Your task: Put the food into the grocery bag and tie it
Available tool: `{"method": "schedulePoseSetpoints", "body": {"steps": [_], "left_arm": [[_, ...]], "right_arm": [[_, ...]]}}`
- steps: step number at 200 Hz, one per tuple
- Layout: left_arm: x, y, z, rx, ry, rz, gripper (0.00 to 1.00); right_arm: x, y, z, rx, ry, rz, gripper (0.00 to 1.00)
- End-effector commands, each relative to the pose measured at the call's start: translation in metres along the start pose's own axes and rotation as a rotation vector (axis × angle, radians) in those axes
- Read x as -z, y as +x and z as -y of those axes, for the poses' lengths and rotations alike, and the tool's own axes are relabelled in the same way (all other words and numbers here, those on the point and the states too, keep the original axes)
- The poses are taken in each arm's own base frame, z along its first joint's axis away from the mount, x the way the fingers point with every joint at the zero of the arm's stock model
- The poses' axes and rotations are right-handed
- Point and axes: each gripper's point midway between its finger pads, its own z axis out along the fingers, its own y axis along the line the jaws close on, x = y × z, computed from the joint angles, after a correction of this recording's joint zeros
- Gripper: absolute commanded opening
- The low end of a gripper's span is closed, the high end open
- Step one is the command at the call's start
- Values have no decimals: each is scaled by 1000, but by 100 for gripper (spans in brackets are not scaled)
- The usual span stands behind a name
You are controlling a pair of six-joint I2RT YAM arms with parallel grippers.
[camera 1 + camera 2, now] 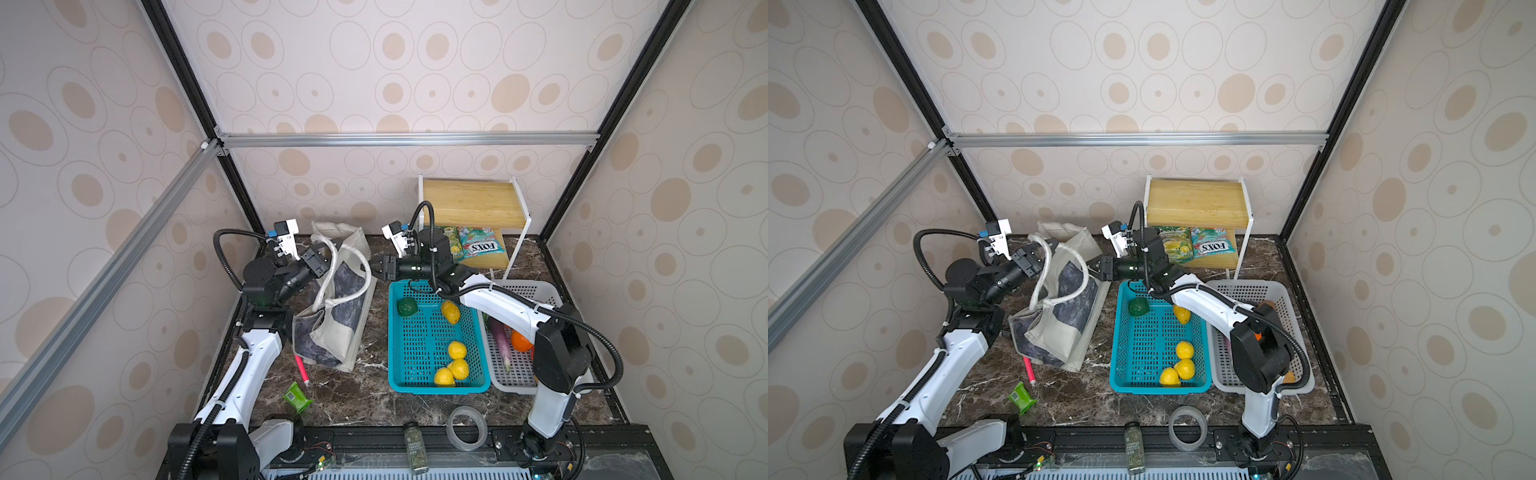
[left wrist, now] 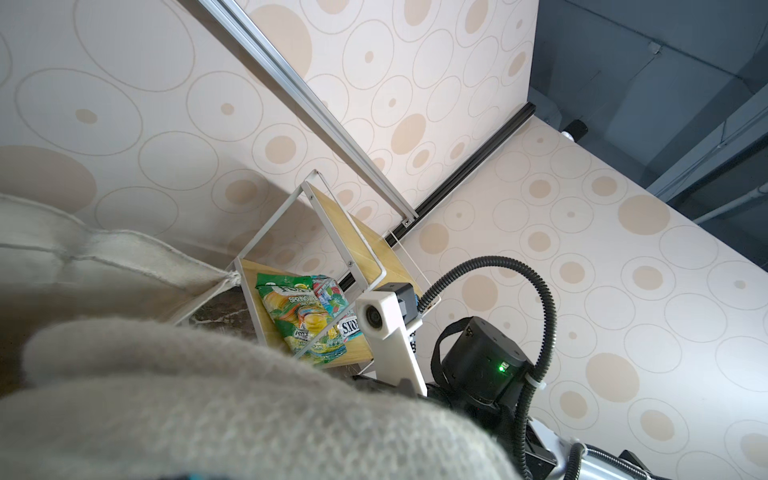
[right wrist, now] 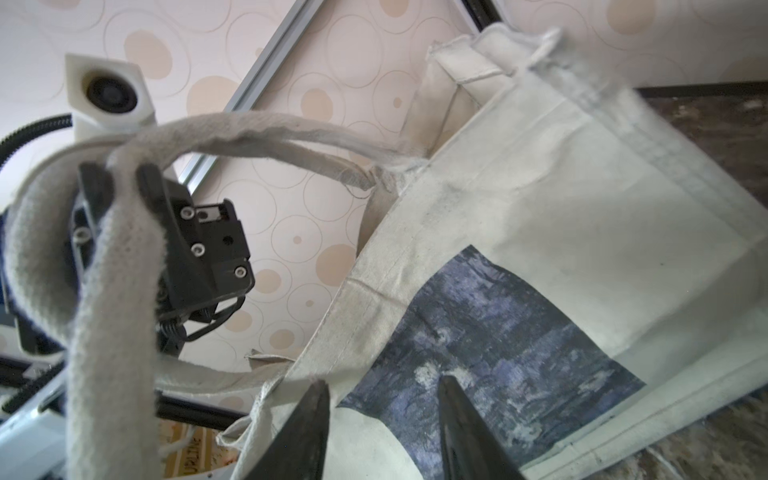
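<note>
Evidently soft and limp, the grocery bag (image 1: 347, 316) slumps on the marble table (image 1: 374, 399) beside the teal basket (image 1: 440, 388); its strap handle (image 3: 266, 135) looks the surest hold. The left gripper (image 3: 120, 178) pinches that strap, while the right gripper (image 3: 382, 415) hovers spread and empty near the bag's panel.

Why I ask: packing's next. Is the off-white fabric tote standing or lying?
Standing: the tote sits upright on the marble tabletop, marbled panel facing sideways.

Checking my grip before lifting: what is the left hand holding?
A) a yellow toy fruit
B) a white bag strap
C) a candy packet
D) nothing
B: in the right wrist view the left hand is shut on a white strap of the grocery bag.
</note>
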Motion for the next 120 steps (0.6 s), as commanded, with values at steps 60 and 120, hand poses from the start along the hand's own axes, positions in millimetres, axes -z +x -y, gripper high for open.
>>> {"method": "schedulePoseSetpoints", "body": {"steps": [60, 120], "left_arm": [[12, 0, 4, -192, 55, 31, 0], [18, -2, -26, -280, -77, 54, 0]], "right_arm": [[-26, -5, -54, 153, -463, 41, 58], [-43, 17, -58, 174, -512, 11, 62]]}}
